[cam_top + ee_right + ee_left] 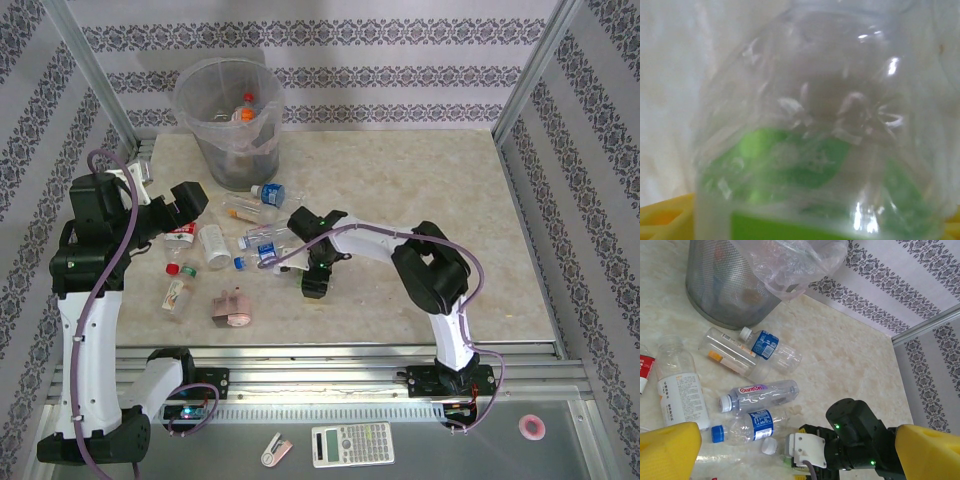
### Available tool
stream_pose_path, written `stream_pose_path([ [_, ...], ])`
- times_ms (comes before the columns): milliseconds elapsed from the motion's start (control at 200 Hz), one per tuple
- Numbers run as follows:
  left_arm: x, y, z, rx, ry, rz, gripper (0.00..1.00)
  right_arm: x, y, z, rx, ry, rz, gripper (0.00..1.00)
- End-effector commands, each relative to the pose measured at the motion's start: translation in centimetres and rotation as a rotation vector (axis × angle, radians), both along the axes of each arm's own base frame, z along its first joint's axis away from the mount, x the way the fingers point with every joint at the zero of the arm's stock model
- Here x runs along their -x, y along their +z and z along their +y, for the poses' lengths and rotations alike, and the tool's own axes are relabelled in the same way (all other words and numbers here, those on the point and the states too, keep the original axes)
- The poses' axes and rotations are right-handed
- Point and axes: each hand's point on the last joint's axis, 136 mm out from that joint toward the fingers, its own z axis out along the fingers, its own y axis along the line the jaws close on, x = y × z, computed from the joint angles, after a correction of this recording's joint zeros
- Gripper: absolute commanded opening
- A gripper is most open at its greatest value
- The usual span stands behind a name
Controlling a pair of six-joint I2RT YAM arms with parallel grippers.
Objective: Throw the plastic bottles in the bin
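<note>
Plastic bottles (268, 192): clear, partly crushed, with blue, red or green labels. They lay scattered on the table (420, 190) just before the bin (195, 120), with others inside it. The left gripper (190, 203) gaped wide. The right gripper (807, 220) straddled 1 green-labelled bottle (805, 100); its grip could not be told.

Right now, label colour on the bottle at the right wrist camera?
Green label on the clear plastic bottle; right wrist view.

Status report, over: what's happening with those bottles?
Left fingers open, empty. Right fingers around a green-label bottle, grip unclear. Several bottles on table beside bin.
</note>
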Motion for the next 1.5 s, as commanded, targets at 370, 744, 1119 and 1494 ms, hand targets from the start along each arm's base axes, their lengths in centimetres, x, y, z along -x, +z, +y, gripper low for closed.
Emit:
stream_pose_path([
  [370,-0.7,0.7,-1.2,0.074,-0.038,-0.045,1.00,2.5,4.2,-1.4,-0.088,-0.091,-0.050,0.52],
  [744,-2.7,0.0,-6.4,0.150,-0.166,-0.064,1.00,-1.1,13.8,-0.3,-0.395,-0.329,-0.193,0.51],
  [1119,-4.9,-0.3,-15.7,0.291,-0.355,-0.068,1.00,-3.1,21.1,-0.9,-0.629,-0.434,-0.263,0.49],
  [1494,-6.3,-3.7,-18.6,0.301,-0.357,0.031,0.95,-2.0,23.8,-1.5,-0.729,-0.442,-0.252,0.49],
])
